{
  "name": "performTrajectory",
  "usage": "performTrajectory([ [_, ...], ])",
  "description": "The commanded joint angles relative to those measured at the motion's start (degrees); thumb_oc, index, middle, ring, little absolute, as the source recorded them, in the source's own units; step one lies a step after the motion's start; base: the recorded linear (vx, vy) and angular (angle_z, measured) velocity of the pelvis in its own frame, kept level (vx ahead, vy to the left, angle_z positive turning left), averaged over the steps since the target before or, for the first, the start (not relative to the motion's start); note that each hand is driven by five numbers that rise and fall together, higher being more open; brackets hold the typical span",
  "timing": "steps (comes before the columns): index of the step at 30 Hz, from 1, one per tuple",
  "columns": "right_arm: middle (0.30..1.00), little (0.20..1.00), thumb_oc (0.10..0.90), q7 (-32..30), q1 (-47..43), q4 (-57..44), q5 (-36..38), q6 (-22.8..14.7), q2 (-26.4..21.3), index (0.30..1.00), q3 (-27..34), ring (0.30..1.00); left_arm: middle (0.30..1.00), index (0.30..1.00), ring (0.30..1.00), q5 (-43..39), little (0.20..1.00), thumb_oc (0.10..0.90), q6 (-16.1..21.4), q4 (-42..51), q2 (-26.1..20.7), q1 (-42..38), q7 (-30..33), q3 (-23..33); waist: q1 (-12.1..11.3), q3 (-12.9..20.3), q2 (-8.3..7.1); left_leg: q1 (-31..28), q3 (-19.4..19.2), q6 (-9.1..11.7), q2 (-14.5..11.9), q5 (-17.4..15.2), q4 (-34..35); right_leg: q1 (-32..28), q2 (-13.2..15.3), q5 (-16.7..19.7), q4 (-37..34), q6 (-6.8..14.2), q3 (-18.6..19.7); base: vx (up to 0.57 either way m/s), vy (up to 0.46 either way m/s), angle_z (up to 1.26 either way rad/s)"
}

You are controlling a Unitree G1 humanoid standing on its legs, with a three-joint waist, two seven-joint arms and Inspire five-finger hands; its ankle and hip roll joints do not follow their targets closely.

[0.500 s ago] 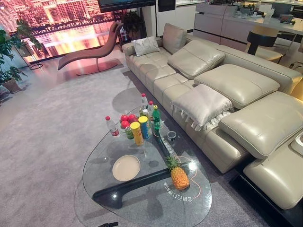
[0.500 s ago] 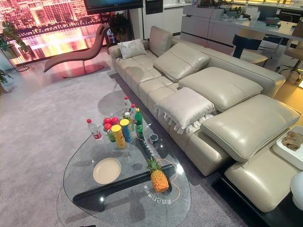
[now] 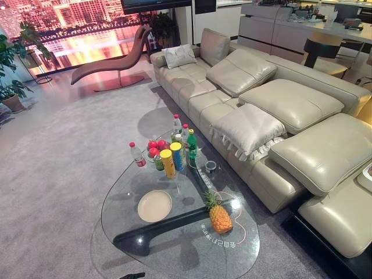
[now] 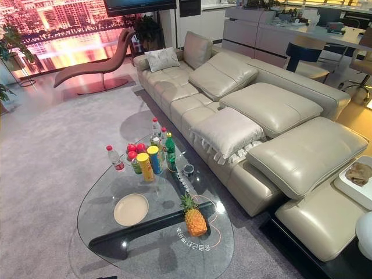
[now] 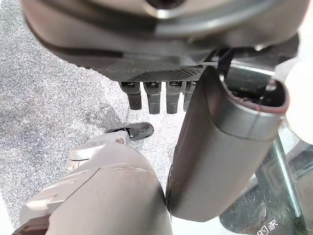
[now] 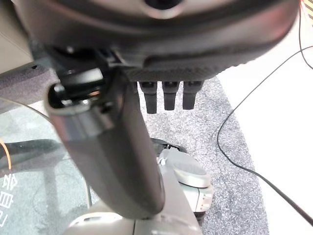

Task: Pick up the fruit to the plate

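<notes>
Glass table (image 3: 125, 200): pineapple (image 3: 220, 216) at the near end, close beside the plate (image 3: 154, 206) but apart from it. Plate bare. Farther back, red fruit (image 3: 156, 146) bunched among bottles and cans (image 3: 168, 163). Left hand (image 5: 161, 73): fingers straight and slack, low by the table's edge, nothing held. Right hand (image 6: 166, 68): likewise loose and empty. Judged as not begun: no fruit gripped, none on the plate. Left to do: reach in, grip, lift, set down on the plate.

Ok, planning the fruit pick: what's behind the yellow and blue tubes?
Red apples behind the yellow tube, bottles behind the blue tube. The tubes partly cover the apples; their count is unclear.
</notes>
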State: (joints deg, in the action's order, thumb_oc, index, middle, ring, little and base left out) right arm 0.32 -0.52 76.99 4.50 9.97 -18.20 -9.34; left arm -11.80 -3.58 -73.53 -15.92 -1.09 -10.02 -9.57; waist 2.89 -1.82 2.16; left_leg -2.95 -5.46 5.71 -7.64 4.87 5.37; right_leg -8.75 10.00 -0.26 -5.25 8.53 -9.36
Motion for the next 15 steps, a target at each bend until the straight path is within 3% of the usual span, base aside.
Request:
performTrajectory([
  [1, 0.900, 0.900, 0.800, -1.2, -4.8, 1.8, 0.0, 0.8, 0.4, 0.900, -0.8, 0.900, 0.900, 0.900, 0.900, 1.4, 0.900, 0.800, 0.3, -2.5, -0.6, -3.6, 0.5, -1.3, -1.5, -3.1, -0.55, -3.8, -3.1, 0.8, -1.2, -4.8, -0.4, 0.7, 1.3, 1.1, 0.3, 0.4, -1.9, 0.00, 0.000, 0.00],
  [15, 0.900, 0.900, 0.800, -0.3, -4.8, 2.1, -0.4, 0.2, -0.8, 0.900, -1.0, 0.900, 0.900, 0.900, 0.900, 0.5, 0.900, 0.800, 0.5, -2.4, -1.0, -3.0, 1.0, -1.1, -1.7, -4.2, -0.30, -3.1, -2.8, 0.9, -1.2, -4.5, -0.4, 1.1, 1.5, 1.2, 0.3, 0.4, -2.4, 0.00, 0.000, 0.00],
])
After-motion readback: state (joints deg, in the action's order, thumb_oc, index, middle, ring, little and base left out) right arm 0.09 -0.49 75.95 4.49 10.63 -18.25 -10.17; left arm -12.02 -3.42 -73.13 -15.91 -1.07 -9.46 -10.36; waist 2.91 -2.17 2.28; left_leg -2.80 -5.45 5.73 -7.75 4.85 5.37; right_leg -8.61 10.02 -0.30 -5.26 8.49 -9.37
